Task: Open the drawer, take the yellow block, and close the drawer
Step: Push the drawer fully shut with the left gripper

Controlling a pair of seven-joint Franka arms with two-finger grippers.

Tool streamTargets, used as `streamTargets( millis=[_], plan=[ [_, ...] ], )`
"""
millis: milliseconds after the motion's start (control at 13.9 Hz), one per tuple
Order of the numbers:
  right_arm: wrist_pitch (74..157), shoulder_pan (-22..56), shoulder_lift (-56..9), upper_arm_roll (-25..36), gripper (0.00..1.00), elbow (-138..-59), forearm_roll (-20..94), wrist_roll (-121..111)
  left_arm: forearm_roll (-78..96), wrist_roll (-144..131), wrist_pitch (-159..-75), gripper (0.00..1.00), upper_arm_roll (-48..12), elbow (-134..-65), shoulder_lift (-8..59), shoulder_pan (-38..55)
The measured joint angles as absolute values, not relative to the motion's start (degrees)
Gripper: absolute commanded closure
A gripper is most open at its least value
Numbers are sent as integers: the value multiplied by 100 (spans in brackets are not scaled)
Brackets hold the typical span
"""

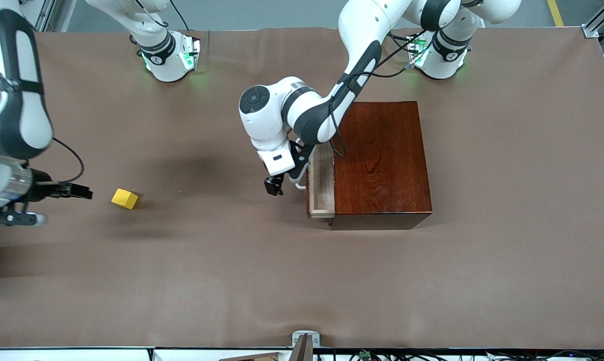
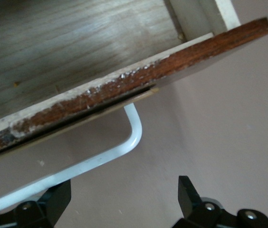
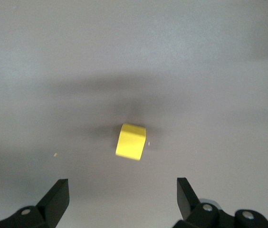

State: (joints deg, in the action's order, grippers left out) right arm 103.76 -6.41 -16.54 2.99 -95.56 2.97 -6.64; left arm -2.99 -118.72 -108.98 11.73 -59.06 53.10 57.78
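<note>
Yellow block (image 1: 125, 198) on worktop (image 1: 232, 276), drawer (image 1: 321, 181) slightly open
Left pincer (image 1: 277, 188) open beside handle (image 2: 124, 147); right pincer (image 3: 122, 199) open high above worktop

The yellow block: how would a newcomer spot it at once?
Start at the dark wooden box with its drawer partly open. Look along the table toward the right arm's end. The yellow block lies alone there, the only bright thing on brown.

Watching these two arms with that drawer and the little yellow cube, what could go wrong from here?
The drawer is only partly open, and the open left gripper sits by its white handle, not gripping it: a push could slip. The yellow block lies loose on the table; the open right gripper high above the table might knock it away on its way down.
</note>
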Motion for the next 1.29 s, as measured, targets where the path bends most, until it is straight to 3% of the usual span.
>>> streamTargets(
  millis=[360, 647, 1079, 1295],
  plan=[
    [9120, -643, -1204, 306, 0, -9005, 544, -664, -299, -11806, -10102, 0, 1181, -5912, 5272, 5542],
    [8160, -642, -1049, 331, 0, -8438, 559, -662, -231, -11853, -9944, 0, 1178, -5869, 5260, 5470],
    [7749, -449, -665, 553, 0, -8205, 557, -254, -142, -11515, -9904, 0, 1158, -5829, 5211, 5423],
    [7689, -136, -378, 729, 0, -8218, 557, -241, -201, -10417, -9778, 0, 1214, -5809, 4786, 5416]
  ],
)
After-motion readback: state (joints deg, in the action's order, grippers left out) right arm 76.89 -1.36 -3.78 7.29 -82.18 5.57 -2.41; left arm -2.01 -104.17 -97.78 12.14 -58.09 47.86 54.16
